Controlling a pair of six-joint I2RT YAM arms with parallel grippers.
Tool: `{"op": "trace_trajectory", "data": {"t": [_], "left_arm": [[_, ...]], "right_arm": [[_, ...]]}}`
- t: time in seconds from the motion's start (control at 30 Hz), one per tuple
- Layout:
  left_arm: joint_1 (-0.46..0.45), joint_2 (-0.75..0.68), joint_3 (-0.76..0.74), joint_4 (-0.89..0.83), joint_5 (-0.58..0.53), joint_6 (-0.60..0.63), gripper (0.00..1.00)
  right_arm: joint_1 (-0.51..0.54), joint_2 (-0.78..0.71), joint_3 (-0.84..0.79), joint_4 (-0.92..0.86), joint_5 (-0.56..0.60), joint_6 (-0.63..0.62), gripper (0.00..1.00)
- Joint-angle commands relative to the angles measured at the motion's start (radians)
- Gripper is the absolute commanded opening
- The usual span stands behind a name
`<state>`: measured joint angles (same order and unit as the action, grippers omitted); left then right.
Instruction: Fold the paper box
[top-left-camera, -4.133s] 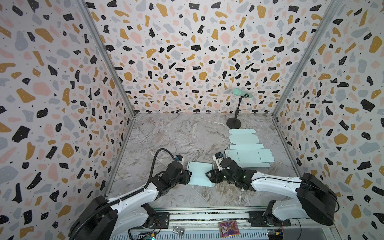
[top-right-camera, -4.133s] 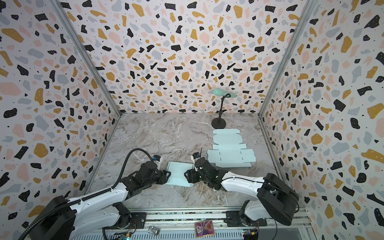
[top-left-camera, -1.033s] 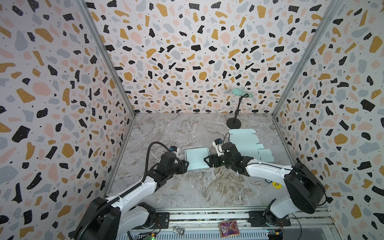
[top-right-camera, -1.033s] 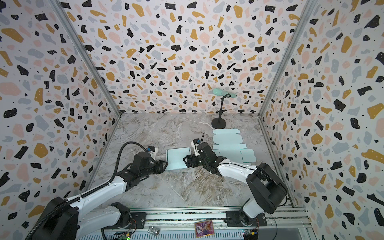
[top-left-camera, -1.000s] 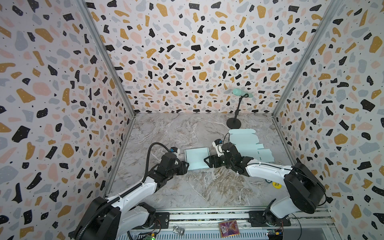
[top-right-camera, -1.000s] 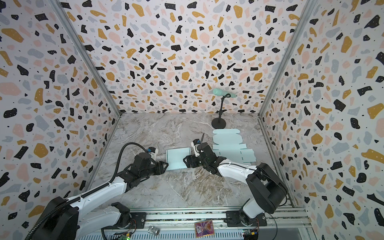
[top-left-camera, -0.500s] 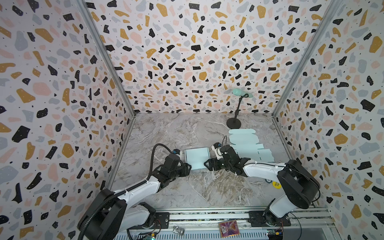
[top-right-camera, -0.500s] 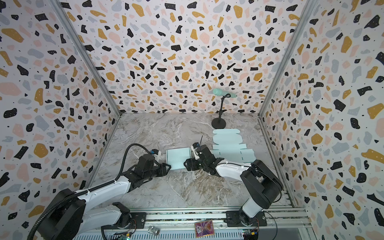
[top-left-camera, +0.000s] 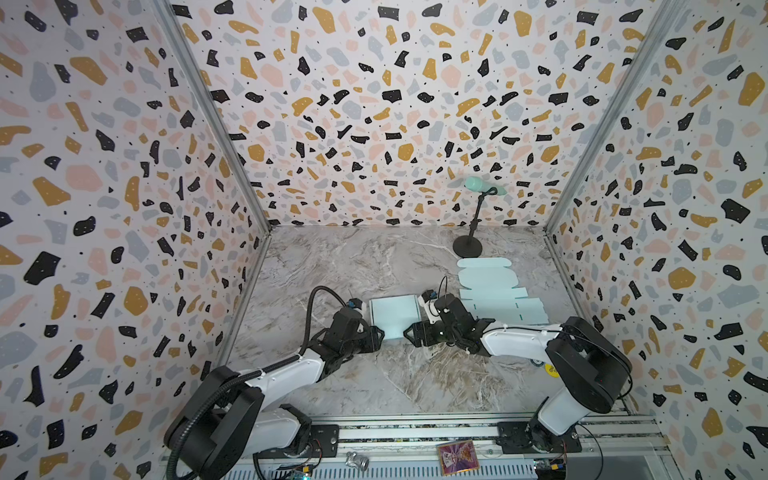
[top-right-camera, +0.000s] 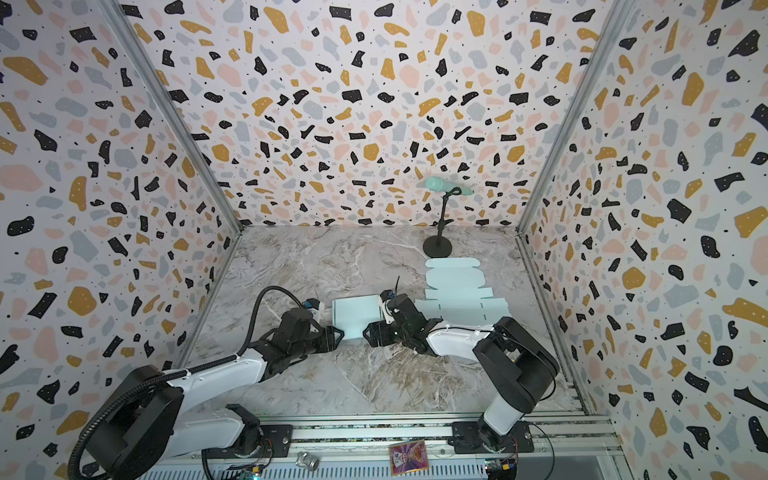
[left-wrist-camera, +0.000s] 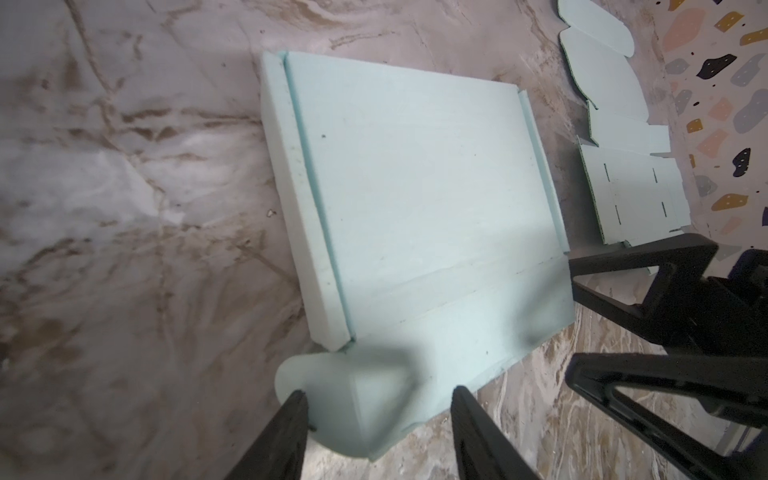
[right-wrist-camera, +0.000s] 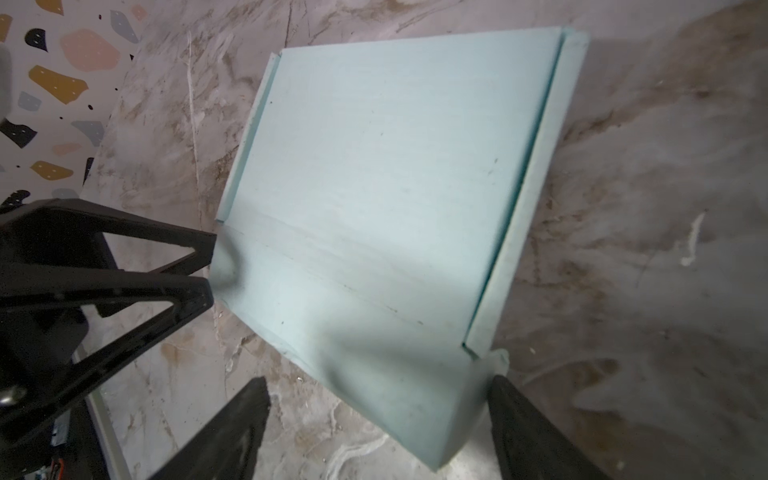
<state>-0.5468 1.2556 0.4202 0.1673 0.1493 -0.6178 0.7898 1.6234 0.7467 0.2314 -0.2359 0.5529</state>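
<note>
The pale-blue paper box (top-left-camera: 392, 313) lies flat in the middle of the table (top-left-camera: 353, 266) — my left gripper (left-wrist-camera: 378, 392) at its 7 o'clock corner straddles a rounded flap (left-wrist-camera: 332, 399), pinching or not I can't tell, my right gripper (right-wrist-camera: 376, 381) at 5 o'clock spread wide around that corner.

Both arms stretched low & fwd, converging at centre; left gripper (top-left-camera: 379, 336) and right gripper (top-left-camera: 406, 334) point at each other, close, jaws apart on both, right's prob. wider.
</note>
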Motion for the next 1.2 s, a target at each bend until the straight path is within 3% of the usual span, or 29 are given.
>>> {"op": "trace_trajectory", "data": {"t": [0.0, 1.17], "left_arm": [[-0.008, 0.003, -0.006, 0.048, 0.012, 0.001, 0.57], [-0.016, -0.023, -0.005, 0.05, 0.022, -0.016, 0.52]], "right_arm": [[0.018, 0.001, 0.01, 0.016, -0.021, 0.015, 0.83], [0.054, -0.006, 0.043, 0.009, 0.013, 0.016, 0.79]]}}
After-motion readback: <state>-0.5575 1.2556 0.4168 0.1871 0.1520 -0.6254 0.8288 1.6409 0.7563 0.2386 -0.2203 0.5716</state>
